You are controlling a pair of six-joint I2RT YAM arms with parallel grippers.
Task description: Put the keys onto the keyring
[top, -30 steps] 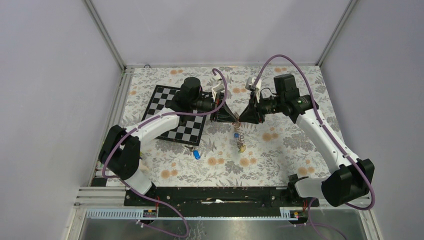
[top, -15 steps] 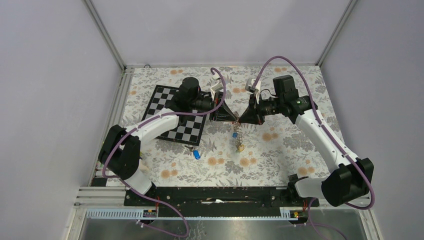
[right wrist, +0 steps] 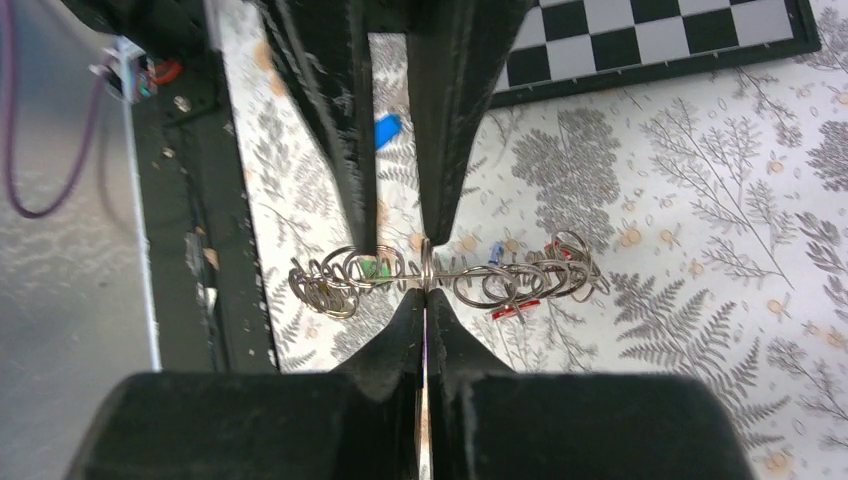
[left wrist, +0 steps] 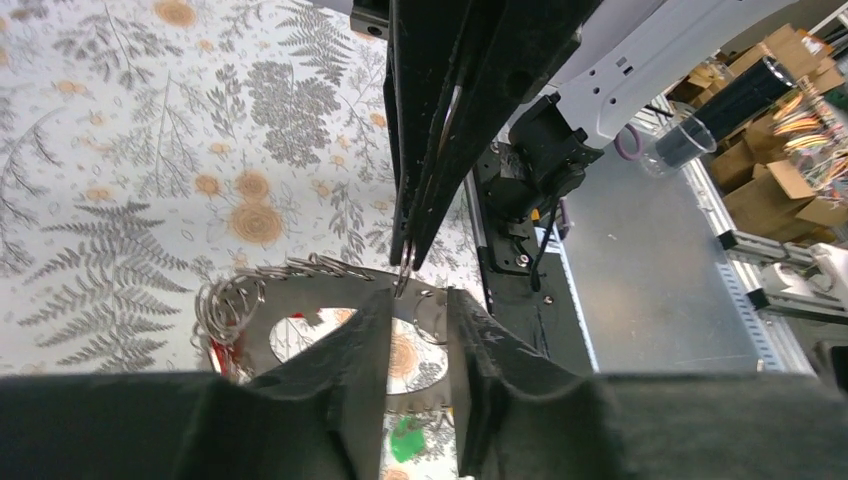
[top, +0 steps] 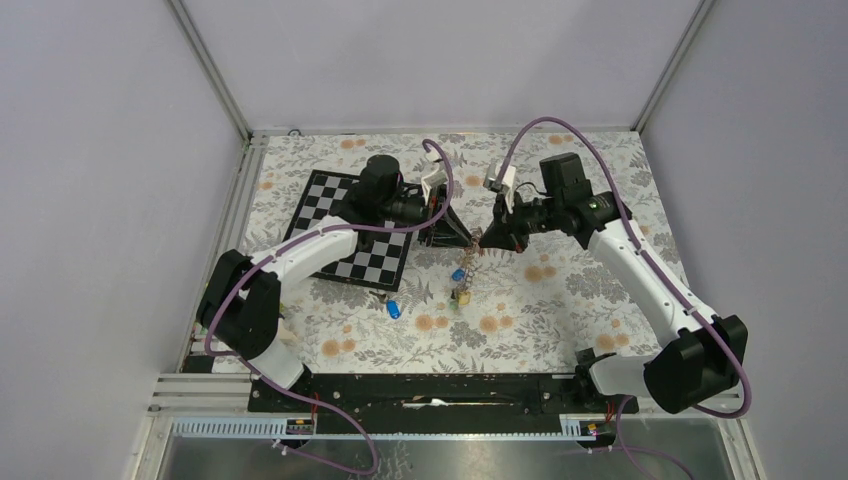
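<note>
Right gripper point(right wrist: 425, 297) pinches keyring point(right wrist: 485, 284); left gripper point(left wrist: 417, 302) parted (just beside).

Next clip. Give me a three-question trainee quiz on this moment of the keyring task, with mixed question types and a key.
1. Short answer: which stands open, the left gripper or the right gripper?
2. True or false: the right gripper is shut on the keyring.
3. The loose blue key lies:
A) on the chessboard
B) on the floral cloth, just off the chessboard
C) between the left gripper's fingers

Key: 1 left gripper; 2 true; 3 B
</note>
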